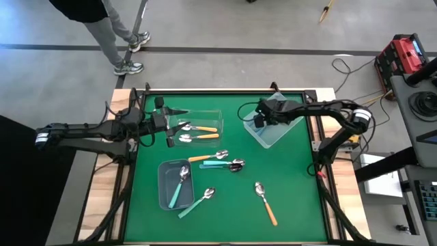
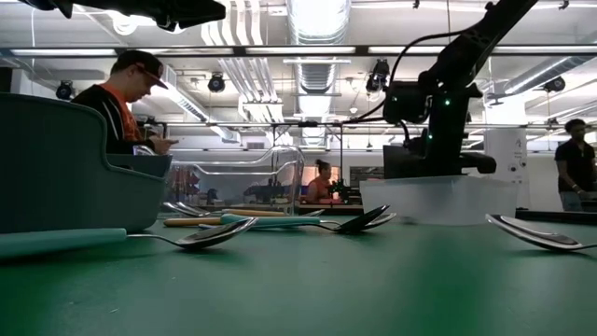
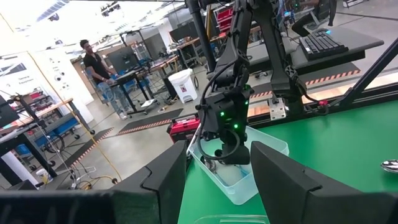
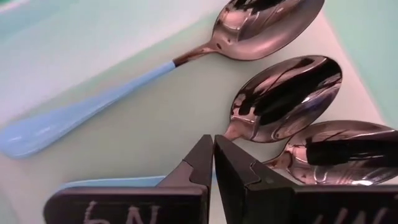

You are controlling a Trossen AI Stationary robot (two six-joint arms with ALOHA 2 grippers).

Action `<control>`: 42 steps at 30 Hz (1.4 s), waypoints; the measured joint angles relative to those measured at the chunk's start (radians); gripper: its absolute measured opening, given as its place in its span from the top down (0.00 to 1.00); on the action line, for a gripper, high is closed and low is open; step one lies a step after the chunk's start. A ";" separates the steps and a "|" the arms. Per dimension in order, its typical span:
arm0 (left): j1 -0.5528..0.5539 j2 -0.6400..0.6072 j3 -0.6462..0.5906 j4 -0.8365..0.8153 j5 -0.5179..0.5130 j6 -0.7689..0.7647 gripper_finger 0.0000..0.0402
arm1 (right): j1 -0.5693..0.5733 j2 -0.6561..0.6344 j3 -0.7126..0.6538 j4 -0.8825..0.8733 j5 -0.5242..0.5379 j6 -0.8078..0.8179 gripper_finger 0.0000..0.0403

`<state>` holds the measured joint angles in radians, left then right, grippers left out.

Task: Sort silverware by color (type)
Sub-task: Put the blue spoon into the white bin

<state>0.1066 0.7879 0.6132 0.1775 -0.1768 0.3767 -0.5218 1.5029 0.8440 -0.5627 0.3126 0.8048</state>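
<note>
My right gripper (image 1: 259, 121) is shut and points down into a pale bin (image 1: 285, 131) at the table's far right. Three spoons with light blue handles lie in that bin (image 4: 93, 109). The shut fingertips (image 4: 213, 155) stand over the middle spoon (image 4: 286, 93). My left gripper (image 1: 170, 125) is open and empty over a clear bin (image 1: 212, 113) holding two orange-handled spoons (image 1: 201, 128). On the green mat lie an orange spoon (image 1: 202, 158), a teal spoon (image 1: 217, 163), a dark spoon (image 1: 237, 165), a teal spoon (image 1: 198, 202) and an orange spoon (image 1: 266, 202). My right gripper's shut fingertips come from above at the neck (image 4: 231, 132) of the middle spoon, which lies flat on the bin's floor. I cannot tell whether they touch it.
A grey bin (image 1: 164, 186) at the near left holds a teal spoon (image 1: 181, 183); it also shows in the low view (image 2: 56, 168). People stand beyond the table's far edge (image 1: 113, 34). Bare green mat lies at the near right (image 1: 297, 198).
</note>
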 joint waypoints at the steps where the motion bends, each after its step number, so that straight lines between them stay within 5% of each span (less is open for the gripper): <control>1: 0.000 0.000 0.000 0.000 0.000 0.000 0.60 | 0.002 0.004 0.000 -0.001 -0.003 0.000 0.98; 11: 0.000 0.000 0.000 0.000 0.000 0.000 0.60 | 0.022 0.031 0.000 0.008 0.006 0.009 0.98; 18: 0.000 0.000 0.000 0.000 0.000 0.000 0.60 | 0.022 0.029 -0.001 0.102 0.107 0.004 0.98; 42: 0.000 0.000 0.000 0.000 0.000 0.000 0.60 | 0.028 0.070 0.011 0.034 0.066 0.026 0.98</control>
<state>0.1066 0.7878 0.6132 0.1776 -0.1766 0.3769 -0.4939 1.5731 0.8555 -0.5284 0.3781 0.8307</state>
